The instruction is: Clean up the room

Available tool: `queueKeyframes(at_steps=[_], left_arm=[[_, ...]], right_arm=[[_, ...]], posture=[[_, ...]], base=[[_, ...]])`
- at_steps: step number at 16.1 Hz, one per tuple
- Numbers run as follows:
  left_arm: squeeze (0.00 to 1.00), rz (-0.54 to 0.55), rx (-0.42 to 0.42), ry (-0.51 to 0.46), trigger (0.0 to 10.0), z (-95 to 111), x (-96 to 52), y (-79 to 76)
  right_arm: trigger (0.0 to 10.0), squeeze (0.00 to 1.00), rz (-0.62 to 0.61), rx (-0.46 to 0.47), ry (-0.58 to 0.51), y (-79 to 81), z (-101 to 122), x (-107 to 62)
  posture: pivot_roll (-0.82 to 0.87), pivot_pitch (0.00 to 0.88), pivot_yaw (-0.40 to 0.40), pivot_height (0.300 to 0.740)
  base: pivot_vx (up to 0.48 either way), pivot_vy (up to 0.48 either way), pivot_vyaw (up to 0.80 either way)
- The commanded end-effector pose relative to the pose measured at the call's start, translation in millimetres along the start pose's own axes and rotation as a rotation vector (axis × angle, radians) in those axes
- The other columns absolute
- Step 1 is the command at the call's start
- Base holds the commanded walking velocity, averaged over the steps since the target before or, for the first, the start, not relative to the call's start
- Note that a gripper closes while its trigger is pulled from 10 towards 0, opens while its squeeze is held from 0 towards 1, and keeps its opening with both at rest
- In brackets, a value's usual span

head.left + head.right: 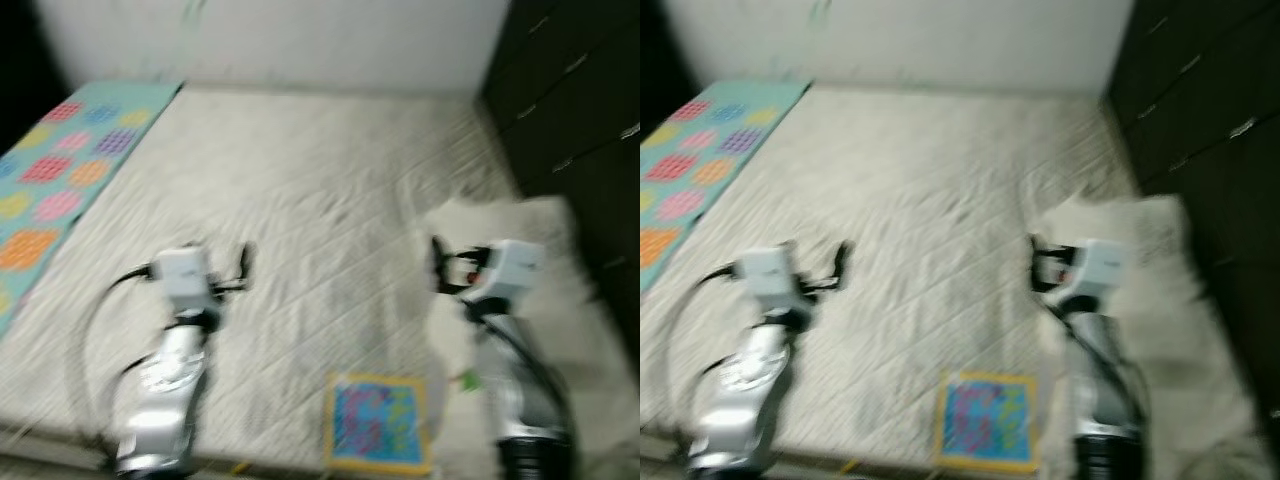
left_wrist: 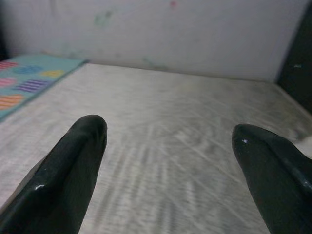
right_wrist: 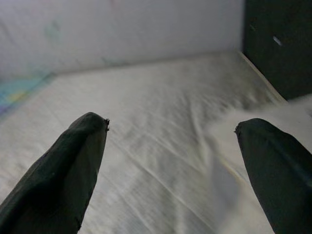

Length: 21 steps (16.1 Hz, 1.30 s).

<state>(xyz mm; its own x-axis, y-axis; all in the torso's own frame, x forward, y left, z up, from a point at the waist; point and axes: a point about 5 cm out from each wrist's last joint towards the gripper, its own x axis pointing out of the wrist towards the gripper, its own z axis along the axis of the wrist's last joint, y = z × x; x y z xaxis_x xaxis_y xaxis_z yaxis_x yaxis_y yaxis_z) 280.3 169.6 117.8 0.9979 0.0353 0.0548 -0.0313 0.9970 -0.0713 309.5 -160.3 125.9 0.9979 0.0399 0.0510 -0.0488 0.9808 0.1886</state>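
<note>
A wide white quilted mattress [image 1: 300,200] lies before me; the picture is blurred. A small square thing with a yellow border and a blue and pink pattern [image 1: 378,422] lies at the mattress's near edge, between my arms. A rumpled white pillow [image 1: 520,230] lies on its right side. My left gripper [image 1: 243,265] is held over the near left of the mattress, open and empty [image 2: 168,129]. Beside the pillow's left edge, my right gripper [image 1: 437,262] hangs over the mattress, open with nothing between its fingers [image 3: 170,124].
A teal mat with coloured patches [image 1: 60,170] runs along the mattress's left side. A dark padded panel with buttons [image 1: 570,100] stands close on the right. A pale wall [image 1: 280,40] closes the far end.
</note>
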Motion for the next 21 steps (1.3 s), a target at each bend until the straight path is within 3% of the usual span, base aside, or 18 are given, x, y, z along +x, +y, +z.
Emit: queueKeyframes(at_steps=[1, 8, 12, 21], left_arm=[[0.0, 0.024, -0.006, 0.006, 10.0, -2.2, -3.4, 5.6], [0.0, -0.002, -0.034, 0.015, 10.0, -1.4, -4.6, 0.5], [0.0, -0.01, -0.038, 0.021, 10.0, -1.8, -4.1, 0.6], [0.0, -0.009, -0.039, 0.018, 10.0, -0.9, -0.1, -1.1]], right_arm=[[10.0, 0.0, 0.024, -0.01, -0.006, 6.1, 3.6, 2.0], [10.0, 0.0, 0.008, -0.018, 0.004, 6.1, 1.5, 0.2], [10.0, 0.0, 0.01, -0.022, 0.007, 7.8, 0.7, 0.7], [10.0, 0.0, 0.023, -0.028, -0.005, 9.9, 3.0, 3.7]], posture=[[-0.08, 0.013, 0.025, 0.74], [-0.07, 0.019, 0.016, 0.74], [-0.07, 0.015, 0.018, 0.74], [-0.07, 0.014, 0.014, 0.74]], base=[[0.0, 0.0, 0.0], [0.0, 0.0, 0.0], [0.0, 0.0, -0.8], [0.0, 0.298, 0.0]])
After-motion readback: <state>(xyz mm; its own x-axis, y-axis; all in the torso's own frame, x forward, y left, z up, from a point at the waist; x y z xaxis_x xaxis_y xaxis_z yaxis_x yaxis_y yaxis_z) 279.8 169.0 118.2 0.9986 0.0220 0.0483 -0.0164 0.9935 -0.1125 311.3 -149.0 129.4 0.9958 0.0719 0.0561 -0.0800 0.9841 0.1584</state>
